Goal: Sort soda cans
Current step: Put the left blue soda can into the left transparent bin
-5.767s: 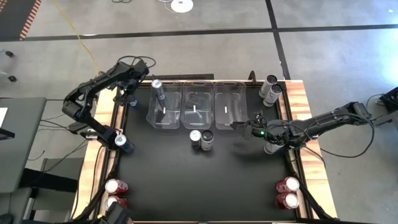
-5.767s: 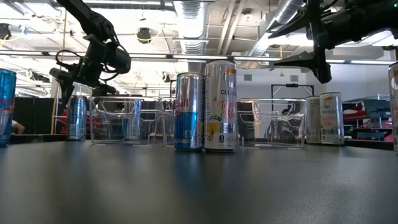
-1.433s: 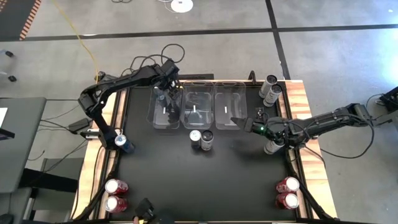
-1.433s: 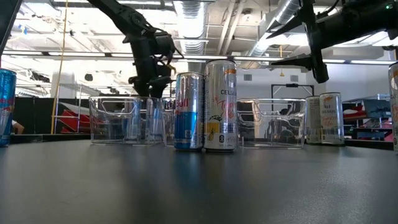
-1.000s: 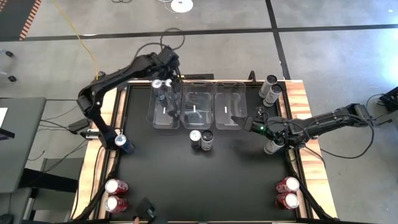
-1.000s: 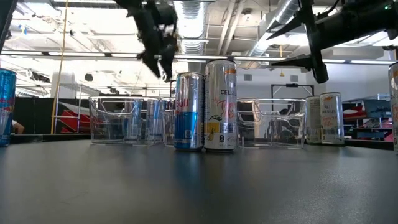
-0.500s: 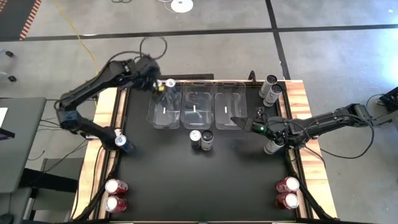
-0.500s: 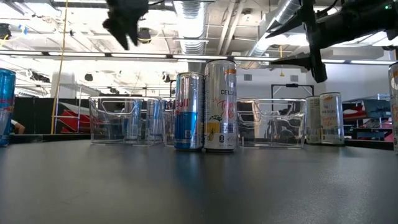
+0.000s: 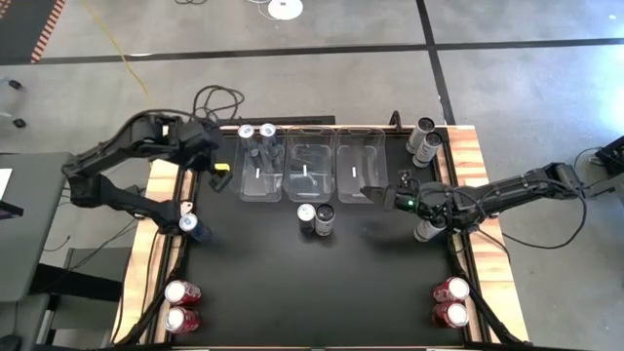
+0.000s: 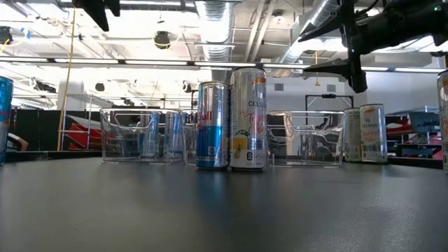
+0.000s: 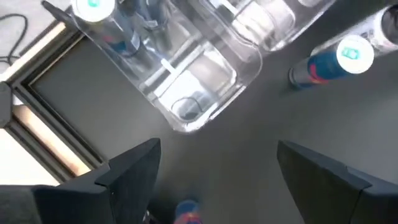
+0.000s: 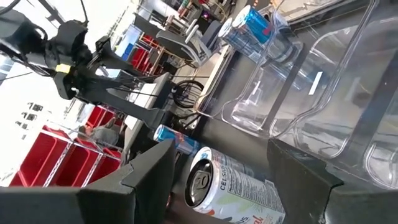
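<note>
Two blue-silver cans [image 9: 256, 131] stand upright in the left clear bin [image 9: 255, 180]; the left wrist view shows them [image 11: 118, 25] through its wall. A blue-silver can [image 9: 306, 213] and a pale grey can [image 9: 325, 216] stand together at the table's middle. My left gripper [image 9: 217, 169] [image 11: 217, 180] hovers open by the table's left edge, left of that bin. My right gripper [image 9: 369, 192] [image 12: 224, 180] hangs open just near of the right bin [image 9: 357, 166]. Another blue can [image 9: 192, 225] stands at the left edge.
The middle bin [image 9: 306, 166] holds no can. Two grey cans [image 9: 427, 138] stand at the far right corner, and one [image 9: 426, 230] beside my right arm. Red cans stand in pairs at the near left [image 9: 179, 302] and near right [image 9: 450, 300] corners.
My left gripper has risen from above the left bin and swung toward the table's left edge, and it is now beside the bin. The two blue cans in the bin have stayed upright. My right arm has kept still.
</note>
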